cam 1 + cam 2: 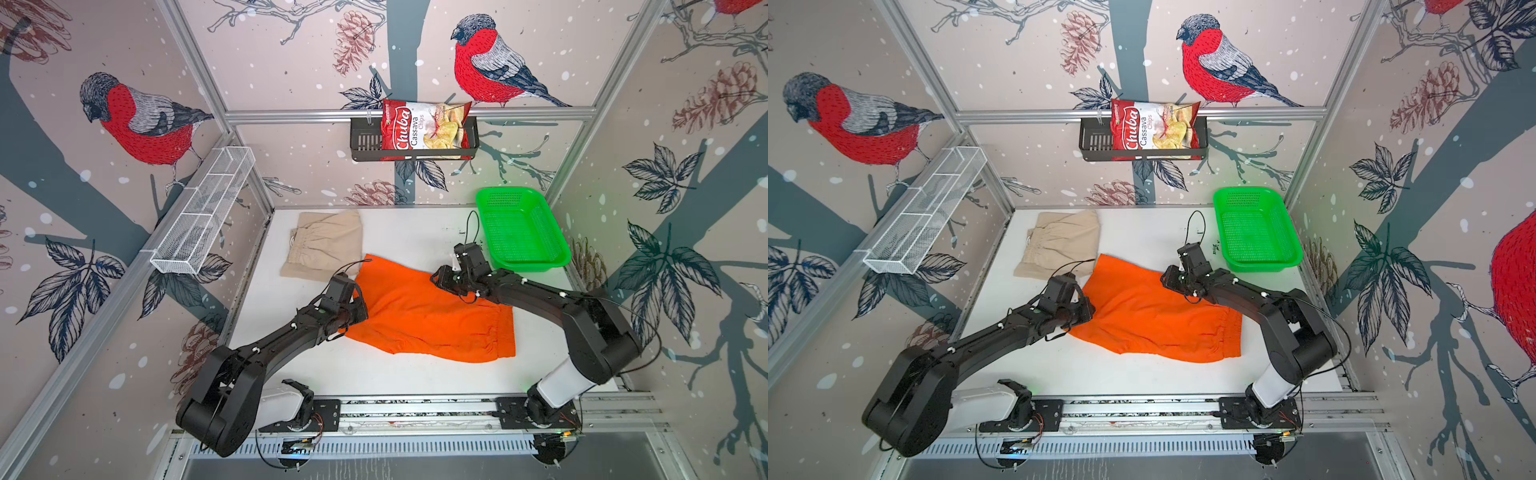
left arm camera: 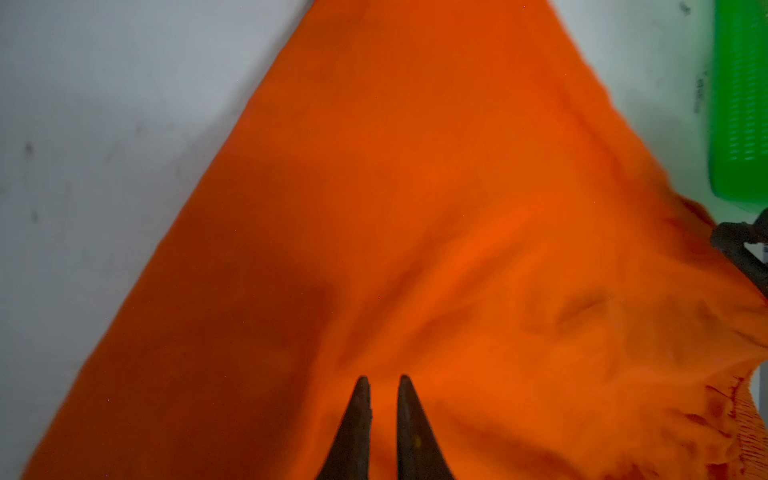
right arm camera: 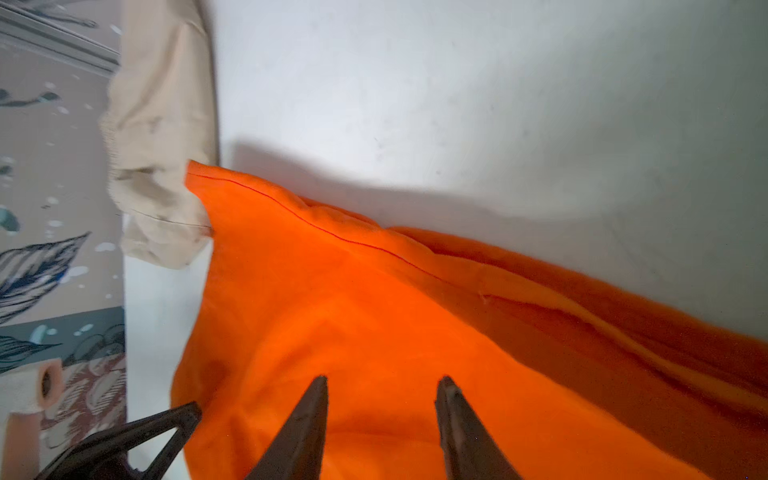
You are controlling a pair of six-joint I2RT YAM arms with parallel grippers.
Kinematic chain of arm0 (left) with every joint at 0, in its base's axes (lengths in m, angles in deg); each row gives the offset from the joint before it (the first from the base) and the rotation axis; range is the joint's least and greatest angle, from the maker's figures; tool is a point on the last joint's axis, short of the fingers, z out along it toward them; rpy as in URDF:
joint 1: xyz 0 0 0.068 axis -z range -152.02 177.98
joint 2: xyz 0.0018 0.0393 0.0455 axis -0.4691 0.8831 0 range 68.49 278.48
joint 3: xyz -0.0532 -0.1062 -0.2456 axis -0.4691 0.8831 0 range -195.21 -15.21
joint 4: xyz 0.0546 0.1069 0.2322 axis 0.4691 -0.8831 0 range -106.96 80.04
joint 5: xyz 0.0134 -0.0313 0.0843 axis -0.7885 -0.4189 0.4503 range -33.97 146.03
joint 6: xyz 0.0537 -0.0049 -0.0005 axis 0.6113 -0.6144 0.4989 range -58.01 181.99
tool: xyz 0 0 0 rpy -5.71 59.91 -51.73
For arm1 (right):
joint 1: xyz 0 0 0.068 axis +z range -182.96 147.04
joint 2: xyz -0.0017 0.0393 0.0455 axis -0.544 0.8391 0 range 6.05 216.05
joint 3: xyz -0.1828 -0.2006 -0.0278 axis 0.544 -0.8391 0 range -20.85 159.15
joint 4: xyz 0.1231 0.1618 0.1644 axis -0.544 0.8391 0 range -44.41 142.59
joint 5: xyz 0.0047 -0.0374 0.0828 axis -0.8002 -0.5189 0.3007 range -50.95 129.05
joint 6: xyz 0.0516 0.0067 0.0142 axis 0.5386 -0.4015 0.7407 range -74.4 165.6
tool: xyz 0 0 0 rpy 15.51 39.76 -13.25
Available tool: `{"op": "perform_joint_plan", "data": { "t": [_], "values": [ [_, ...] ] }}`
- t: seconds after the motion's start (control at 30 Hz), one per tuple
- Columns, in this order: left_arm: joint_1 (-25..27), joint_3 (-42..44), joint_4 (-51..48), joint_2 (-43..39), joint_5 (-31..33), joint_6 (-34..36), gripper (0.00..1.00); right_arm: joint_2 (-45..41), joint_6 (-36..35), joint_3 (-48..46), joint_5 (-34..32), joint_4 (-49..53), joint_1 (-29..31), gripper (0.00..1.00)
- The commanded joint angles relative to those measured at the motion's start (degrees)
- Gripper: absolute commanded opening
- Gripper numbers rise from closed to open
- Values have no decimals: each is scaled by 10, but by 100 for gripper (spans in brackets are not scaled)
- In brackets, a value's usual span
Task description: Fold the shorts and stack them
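The orange shorts [image 1: 428, 316] [image 1: 1154, 316] lie spread on the white table, waistband toward the front right. The beige shorts [image 1: 326, 245] [image 1: 1061, 241] lie folded at the back left, and an orange leg corner touches them [image 3: 162, 137]. My left gripper [image 1: 359, 309] [image 1: 1086, 309] [image 2: 384, 379] is low over the left edge of the orange shorts [image 2: 415, 187]. Its tips stand a narrow gap apart, with cloth showing between them. My right gripper [image 1: 438, 278] [image 1: 1167, 278] [image 3: 384, 379] hangs open over the far edge of the orange shorts [image 3: 374, 311], holding nothing.
A green basket [image 1: 484, 216] [image 1: 1221, 220] [image 2: 739, 104] stands at the back right of the table. A white wire shelf [image 1: 203, 216] hangs on the left wall. A black shelf [image 1: 363, 143] with a chips bag [image 1: 424, 131] hangs on the back wall.
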Motion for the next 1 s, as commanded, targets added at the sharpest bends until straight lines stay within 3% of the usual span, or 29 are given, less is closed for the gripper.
{"op": "perform_joint_plan", "data": {
  "t": [0.0, 0.4, 0.6, 0.97],
  "values": [
    [15, -32, 0, 6, -3, 28, 16, -38, -14, -8, -4, 26, -17, 45],
    [145, -198, 114, 257, -59, 14, 14, -139, 8, -167, 76, -48, -79, 46],
    [144, -202, 114, 326, -73, 4, 11, -156, 8, -230, 91, -48, -100, 46],
    [89, -98, 112, 298, -49, 20, 11, -205, -8, -336, 105, -4, -212, 46]
  ]
}}
